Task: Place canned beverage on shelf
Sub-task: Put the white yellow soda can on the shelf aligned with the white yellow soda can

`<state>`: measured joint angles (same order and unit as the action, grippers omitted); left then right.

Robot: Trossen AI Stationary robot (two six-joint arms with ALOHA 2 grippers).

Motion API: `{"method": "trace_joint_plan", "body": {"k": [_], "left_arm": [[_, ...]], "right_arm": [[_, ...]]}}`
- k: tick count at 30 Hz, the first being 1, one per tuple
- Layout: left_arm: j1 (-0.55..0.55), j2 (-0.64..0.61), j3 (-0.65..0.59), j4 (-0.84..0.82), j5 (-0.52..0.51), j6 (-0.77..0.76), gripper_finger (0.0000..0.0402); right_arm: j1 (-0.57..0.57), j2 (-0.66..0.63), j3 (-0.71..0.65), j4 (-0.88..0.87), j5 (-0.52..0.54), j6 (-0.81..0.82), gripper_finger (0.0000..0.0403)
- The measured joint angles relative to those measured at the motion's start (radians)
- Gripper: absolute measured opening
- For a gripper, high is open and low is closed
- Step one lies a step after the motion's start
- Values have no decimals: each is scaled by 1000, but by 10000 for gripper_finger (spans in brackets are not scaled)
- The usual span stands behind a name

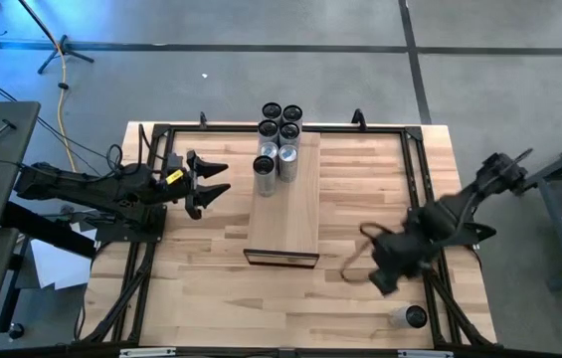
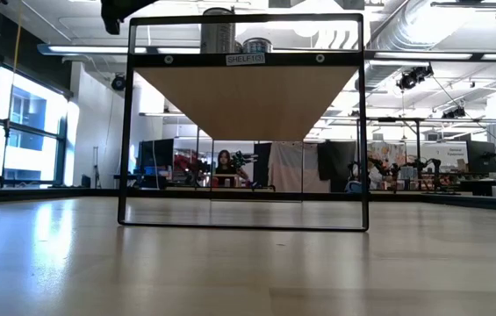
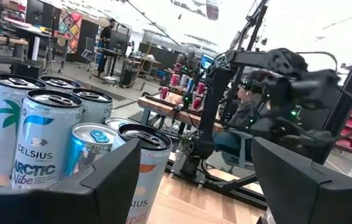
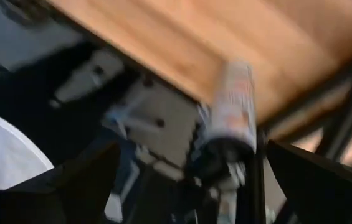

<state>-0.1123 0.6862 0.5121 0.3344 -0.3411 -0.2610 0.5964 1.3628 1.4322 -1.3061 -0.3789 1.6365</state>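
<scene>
The right hand (image 1: 385, 267) hangs over the desk (image 1: 201, 288) near its right front corner, fingers spread wide and grasping nothing. One can (image 1: 409, 317) stands upright on the desk just in front of this hand, apart from it. The left hand (image 1: 211, 184) waits released beside the left edge of the shelf (image 1: 285, 214). A cluster of upright cans (image 1: 279, 144) occupies the far end of the shelf.

This is a large robotics lab: exposed ceiling ducts (image 2: 423, 26) at upper right, other work desks (image 2: 485, 183) behind, and a person (image 2: 225, 165) seated at centre.
</scene>
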Motion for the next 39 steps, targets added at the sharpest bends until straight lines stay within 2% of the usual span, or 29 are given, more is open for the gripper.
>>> {"method": "trace_joint_plan", "body": {"k": [4,9,15,24,30,39], "left_arm": [[0,0,0,-1,40,-47,278],[0,0,0,-2,122,-78,278],[1,0,0,-2,125,-78,278],[0,0,0,-2,126,-78,278],[0,0,0,-2,126,-78,278],[0,0,0,-2,141,-78,278]], "right_arm": [[138,22,0,2,-18,190,392],[283,48,0,0,65,456,392],[386,93,-1,-5,93,690,392],[398,162,-12,64,124,694,392],[398,163,-122,167,77,695,392],[391,163,-263,324,83,692,392]]}}
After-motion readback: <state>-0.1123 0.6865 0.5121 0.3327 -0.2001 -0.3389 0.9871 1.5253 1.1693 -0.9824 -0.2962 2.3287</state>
